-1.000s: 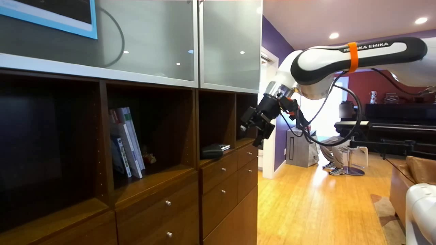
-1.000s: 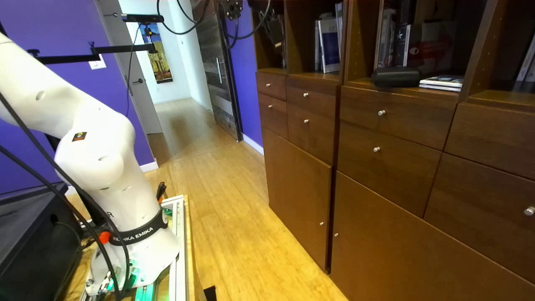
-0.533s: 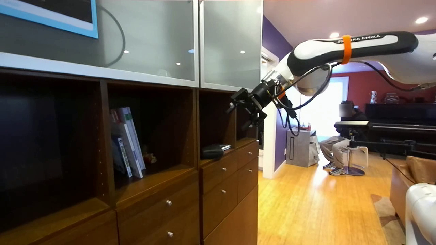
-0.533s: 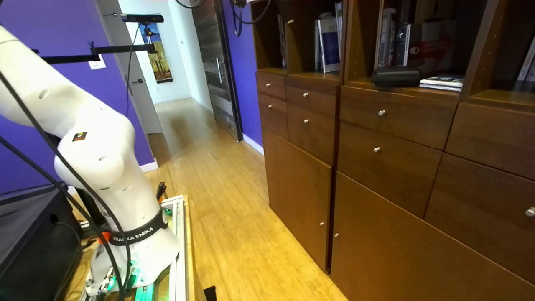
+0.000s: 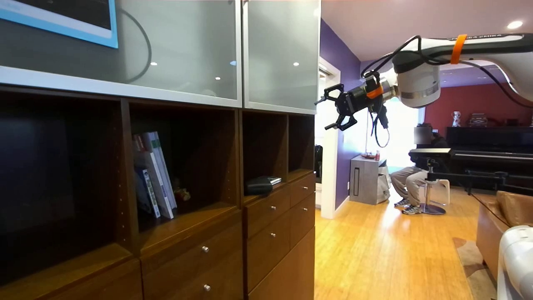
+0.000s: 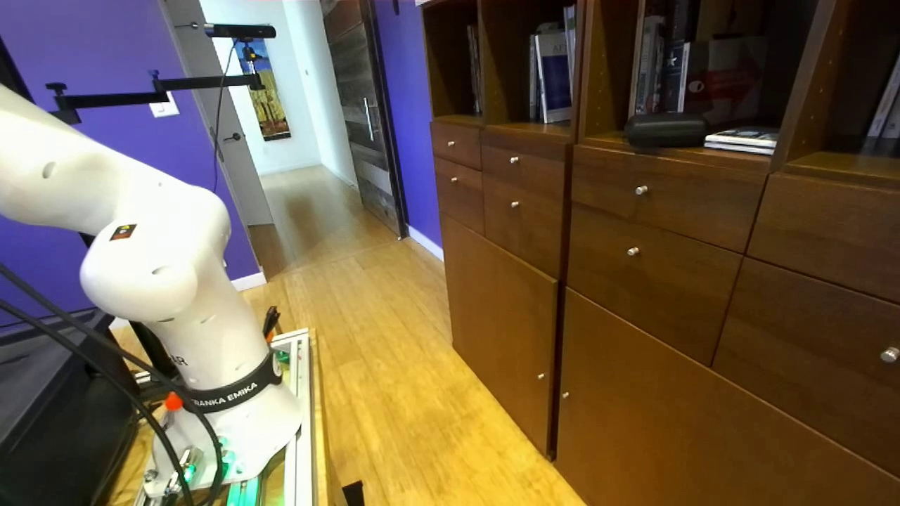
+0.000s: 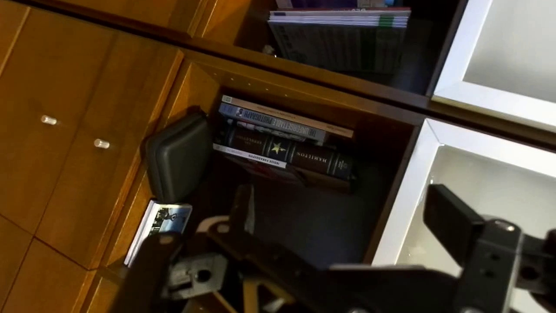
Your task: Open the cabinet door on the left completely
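The cabinet door (image 5: 187, 50) is a wide frosted-glass panel with a silver frame, shut flush on the dark brown cabinet (image 5: 125, 166). In the wrist view its framed corner (image 7: 504, 56) shows at the upper right. It is out of view in an exterior view that shows the cabinet's lower part (image 6: 506, 281). My gripper (image 5: 324, 115) is open and empty, beside the lower right corner of the narrower glass panel (image 5: 283, 54). In the wrist view the spread fingers (image 7: 341, 195) stand in front of an open cubby and that narrower panel (image 7: 482, 182), apparently touching nothing.
Cubbies hold leaning books (image 5: 156, 175), a black case (image 5: 259, 185) and thin books (image 6: 742, 139). Drawers below have small silver knobs (image 5: 273, 207). A doorway frame (image 5: 331, 166) stands behind the gripper. A seated person (image 5: 410, 183) and a brown sofa (image 5: 508, 212) are farther right.
My gripper first moved left and up, then up and right, away from the cabinet front. The wrist has turned so the fingers point more level at the cabinet. The door has not moved.
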Robot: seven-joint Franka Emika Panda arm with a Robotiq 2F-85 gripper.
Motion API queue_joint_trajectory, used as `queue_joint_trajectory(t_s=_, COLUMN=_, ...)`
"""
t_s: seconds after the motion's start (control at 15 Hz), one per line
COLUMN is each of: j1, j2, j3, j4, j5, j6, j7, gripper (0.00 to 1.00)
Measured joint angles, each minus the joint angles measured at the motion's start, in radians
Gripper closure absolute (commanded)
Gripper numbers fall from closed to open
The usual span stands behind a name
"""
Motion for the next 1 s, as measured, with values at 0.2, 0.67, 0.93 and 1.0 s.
queue_joint_trajectory(t_s=0.2, j1=-0.008, j2=0.007, j3=0.010, j4=0.000, j5=0.000, j6=-0.004, j7=0.000, gripper=0.00)
queue_joint_trajectory(t_s=0.67, j1=-0.009, j2=0.014, j3=0.014, j4=0.000, j5=0.000, j6=-0.004, j7=0.000, gripper=0.00)
queue_joint_trajectory(t_s=0.93, j1=-0.009, j2=0.014, j3=0.014, j4=0.000, j5=0.000, j6=-0.004, j7=0.000, gripper=0.00)
queue_joint_trajectory(t_s=1.0, j1=-0.009, j2=0.014, j3=0.014, j4=0.000, j5=0.000, j6=-0.004, j7=0.000, gripper=0.00)
